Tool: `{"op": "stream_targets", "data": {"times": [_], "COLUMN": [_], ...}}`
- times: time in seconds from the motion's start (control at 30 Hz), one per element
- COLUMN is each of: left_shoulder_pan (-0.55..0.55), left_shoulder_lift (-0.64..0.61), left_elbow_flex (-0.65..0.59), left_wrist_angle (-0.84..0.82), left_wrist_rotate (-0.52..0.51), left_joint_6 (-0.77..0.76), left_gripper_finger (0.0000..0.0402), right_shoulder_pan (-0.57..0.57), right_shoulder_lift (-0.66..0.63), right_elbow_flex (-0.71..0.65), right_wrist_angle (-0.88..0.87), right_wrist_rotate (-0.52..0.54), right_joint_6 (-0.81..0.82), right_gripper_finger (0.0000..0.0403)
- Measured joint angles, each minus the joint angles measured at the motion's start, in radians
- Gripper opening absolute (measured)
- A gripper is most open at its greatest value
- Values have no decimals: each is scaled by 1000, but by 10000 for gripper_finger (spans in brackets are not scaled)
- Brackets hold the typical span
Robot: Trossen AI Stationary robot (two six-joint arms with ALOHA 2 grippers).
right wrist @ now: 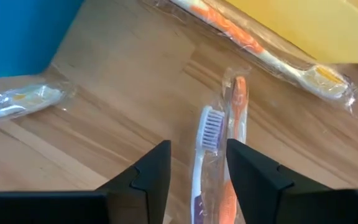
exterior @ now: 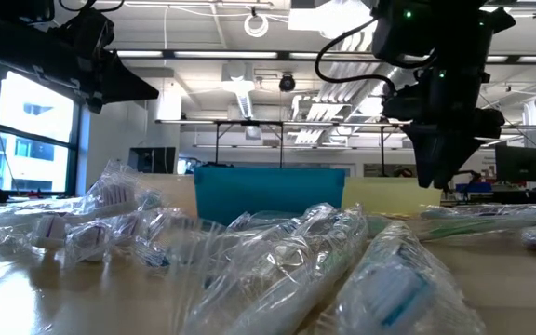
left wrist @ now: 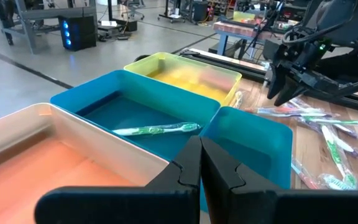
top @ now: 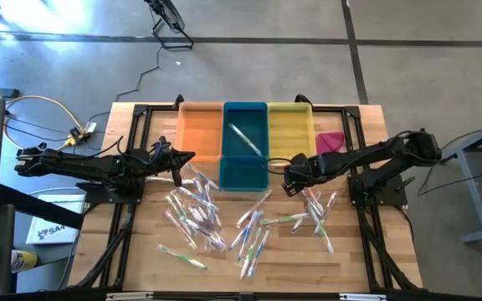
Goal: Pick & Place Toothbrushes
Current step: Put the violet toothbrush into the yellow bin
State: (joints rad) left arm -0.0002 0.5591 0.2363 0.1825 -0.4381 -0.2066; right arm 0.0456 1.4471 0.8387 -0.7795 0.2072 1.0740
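Note:
Many wrapped toothbrushes point(top: 216, 219) lie scattered on the wooden table in front of three bins. One green toothbrush point(left wrist: 157, 129) lies in the blue bin point(top: 245, 146). My right gripper point(top: 291, 182) hovers open just above the table by the blue and yellow bins. Its fingers stand on either side of two wrapped toothbrushes, a purple one point(right wrist: 205, 146) and an orange one point(right wrist: 236, 115), that lie flat side by side. My left gripper point(top: 187, 159) is shut and empty, in front of the orange bin point(top: 199, 130).
The orange, blue and yellow bins point(top: 289, 130) stand side by side at the table's far edge. A pink cloth point(top: 330, 142) lies to the right of the yellow bin. More toothbrushes lie against the yellow bin's front point(right wrist: 272, 53) and by the blue bin's corner point(right wrist: 17, 99).

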Motion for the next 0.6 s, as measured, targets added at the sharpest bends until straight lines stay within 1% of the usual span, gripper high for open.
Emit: {"op": "stream_targets", "data": {"times": [0.3, 0.6], "left_shoulder_pan": [0, 0], "left_shoulder_lift": [0, 0], "left_elbow_flex": [0, 0], "left_wrist_angle": [0, 0], "left_wrist_rotate": [0, 0], "left_joint_6": [0, 0], "left_gripper_finger": [0, 0], "right_shoulder_pan": [0, 0], "right_shoulder_lift": [10, 97], "right_elbow_flex": [0, 0], "right_wrist_angle": [4, 2], "right_wrist_rotate": [22, 22], "right_joint_6": [-2, -5], "right_gripper_finger": [124, 122]}}
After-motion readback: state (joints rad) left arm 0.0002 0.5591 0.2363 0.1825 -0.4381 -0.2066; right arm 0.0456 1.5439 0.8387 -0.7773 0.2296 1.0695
